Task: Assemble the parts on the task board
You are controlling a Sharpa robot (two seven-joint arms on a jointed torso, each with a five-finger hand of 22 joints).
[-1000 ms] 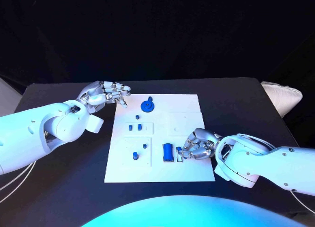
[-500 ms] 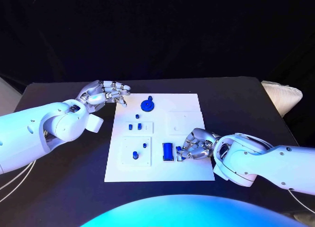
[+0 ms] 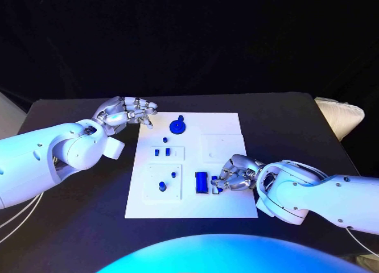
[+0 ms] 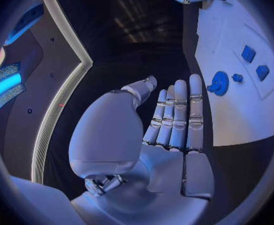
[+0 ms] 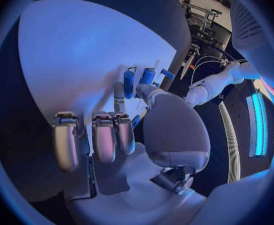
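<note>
The white task board (image 3: 226,199) lies mid-table. On it are a blue round gear-like part (image 3: 178,126), small pegs (image 3: 165,139), two small square parts (image 3: 161,152) and a blue block (image 3: 202,182). My right hand (image 3: 236,174) hovers over the board's near right area with its fingers curled, near a small blue part (image 3: 214,183) just right of the block. In the right wrist view two upright blue pieces (image 5: 138,77) stand just beyond the fingertips (image 5: 119,92). My left hand (image 3: 126,111) hovers off the board's far left corner with its fingers (image 4: 177,112) partly curled, holding nothing.
The black table (image 3: 296,125) surrounds the board, with bare room on both sides. A pale object (image 3: 341,116) sits at the table's right edge. In the left wrist view the gear-like part (image 4: 219,82) and the square parts (image 4: 248,53) lie on the board (image 4: 237,120).
</note>
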